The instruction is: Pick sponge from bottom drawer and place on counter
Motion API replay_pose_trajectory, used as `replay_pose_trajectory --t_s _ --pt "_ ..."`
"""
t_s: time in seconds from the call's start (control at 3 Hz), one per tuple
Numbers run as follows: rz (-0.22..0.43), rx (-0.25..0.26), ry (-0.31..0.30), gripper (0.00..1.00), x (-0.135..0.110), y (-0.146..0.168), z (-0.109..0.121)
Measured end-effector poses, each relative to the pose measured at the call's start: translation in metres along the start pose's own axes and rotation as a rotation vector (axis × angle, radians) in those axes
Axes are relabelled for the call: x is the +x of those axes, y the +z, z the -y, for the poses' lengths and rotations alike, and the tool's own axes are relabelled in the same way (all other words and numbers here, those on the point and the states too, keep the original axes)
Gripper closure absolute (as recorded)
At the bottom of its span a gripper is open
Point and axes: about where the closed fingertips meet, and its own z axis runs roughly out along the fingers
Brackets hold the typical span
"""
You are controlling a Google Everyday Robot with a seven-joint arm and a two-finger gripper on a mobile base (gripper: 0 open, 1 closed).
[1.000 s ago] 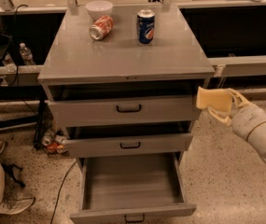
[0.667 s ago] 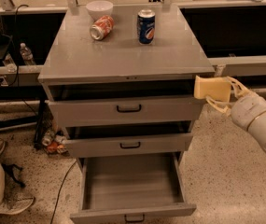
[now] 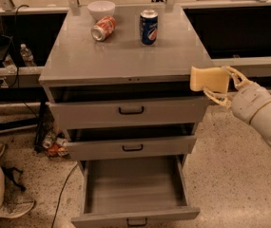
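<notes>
The jaws, clamped on one end of the sponge [image 3: 209, 79], hang just beside the bench [image 3: 125, 56], the sponge's long axis pointing from them toward its top.

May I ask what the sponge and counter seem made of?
The sponge, in the gripper right of the counter, looks like soft foam: matte, pale yellow. The counter looks like painted metal: smooth, grey, faintly reflective.

The counter [image 3: 125, 56] is smooth grey metal with a dull sheen; the bottom drawer [image 3: 132, 184] looks the same. The sponge [image 3: 209, 79] is soft matt foam, held by the smooth cream plastic gripper [image 3: 223, 85] beside the counter's right edge.
</notes>
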Motion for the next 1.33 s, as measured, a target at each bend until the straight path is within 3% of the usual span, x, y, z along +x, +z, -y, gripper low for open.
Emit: replay_pose_trajectory --t_s 0.33,1.0,1.33 --pt "0.017 -0.007 -0.025 1.0 -0.006 0.014 0.005" --pt "0.074 0.033 -0.11 1.0 -0.032 0.064 0.048" --pt "0.098 0.056 -0.09 1.0 -0.031 0.093 0.065"
